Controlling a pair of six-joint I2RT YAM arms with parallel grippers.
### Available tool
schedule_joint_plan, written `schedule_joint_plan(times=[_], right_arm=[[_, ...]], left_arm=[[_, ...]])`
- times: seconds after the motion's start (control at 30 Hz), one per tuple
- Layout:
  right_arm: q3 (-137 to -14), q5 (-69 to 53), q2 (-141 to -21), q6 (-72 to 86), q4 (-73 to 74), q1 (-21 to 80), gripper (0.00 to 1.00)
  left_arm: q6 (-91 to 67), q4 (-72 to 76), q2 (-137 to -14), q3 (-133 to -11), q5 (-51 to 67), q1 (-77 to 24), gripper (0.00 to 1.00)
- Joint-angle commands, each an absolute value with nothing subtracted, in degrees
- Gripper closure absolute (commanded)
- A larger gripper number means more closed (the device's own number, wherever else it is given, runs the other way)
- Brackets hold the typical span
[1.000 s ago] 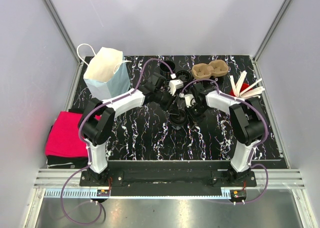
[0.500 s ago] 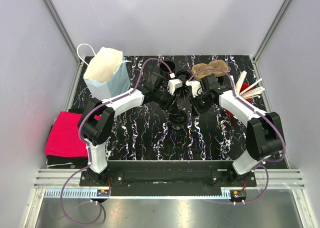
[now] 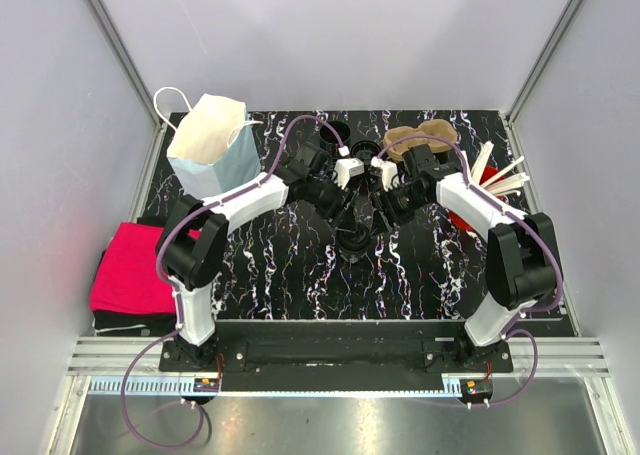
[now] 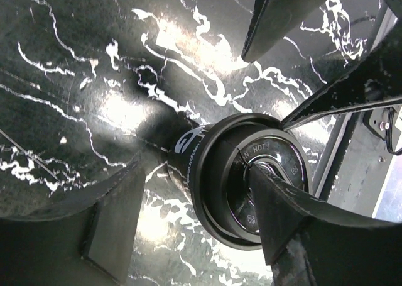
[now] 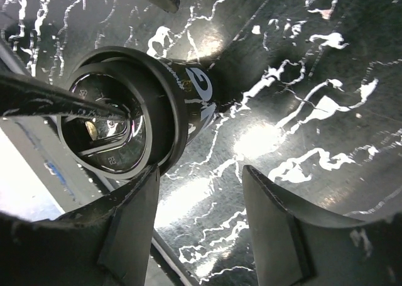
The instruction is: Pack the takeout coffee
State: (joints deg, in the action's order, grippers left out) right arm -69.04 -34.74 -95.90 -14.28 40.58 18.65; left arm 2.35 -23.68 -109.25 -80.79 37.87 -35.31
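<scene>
The lidded coffee cup (image 3: 352,237) stands upright on the desk (image 3: 290,275), near the cardboard carrier (image 3: 437,130), on the arms' side of it. The left end effector (image 4: 195,173) straddles it, released, one finger across the lid, likely to steady it. The right end effector (image 5: 201,173), also released, hangs just beside the cup, probably lining up a grasp.

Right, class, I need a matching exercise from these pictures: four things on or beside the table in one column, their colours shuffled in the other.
Things:
1. paper bag
2. cup carrier
3. folded cloth
4. lidded coffee cup

Colours:
A. black
B. red
C. pale blue
D. brown

Pairs: 1-C, 2-D, 3-B, 4-A.
</scene>
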Motion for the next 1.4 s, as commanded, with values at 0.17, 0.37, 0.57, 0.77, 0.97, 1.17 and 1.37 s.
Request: schedule_joint_plan(times=[0.17,0.37,0.57,0.77,0.97,1.17,1.37], right_arm=[[-73.56,-39.29,-96.33,-12.48,41.48,18.28,0.37],[-73.74,-38.76,-95.62,-12.48,41.57,17.93,0.37],[-74.62,-42.18,-96.68,-10.9,41.92,17.93,0.37],[-76.11,-44.3,-98.78,-9.84,42.45,17.93,0.34],[-76.64,-44.83,-99.67,-9.49,42.45,17.93,0.32],[-76.29,-44.74,-99.84,-9.23,42.28,18.02,0.31],[-75.15,-44.03,-99.23,-8.88,41.4,18.37,0.3]], left_arm=[[4.39,-27.69,-109.6,-83.41,34.98,-34.98,0.25],[3.96,-27.42,-109.07,-84.99,36.21,-34.72,0.23],[3.69,-27.33,-108.81,-85.17,36.39,-34.63,0.22],[3.52,-27.16,-108.2,-85.43,37.53,-34.54,0.21],[2.9,-27.16,-107.58,-86.83,39.37,-33.75,0.2],[2.2,-26.54,-106.44,-87.8,42.27,-32.87,0.19],[4.92,-28.56,-102.49,-82.55,43.33,-31.38,0.18]])
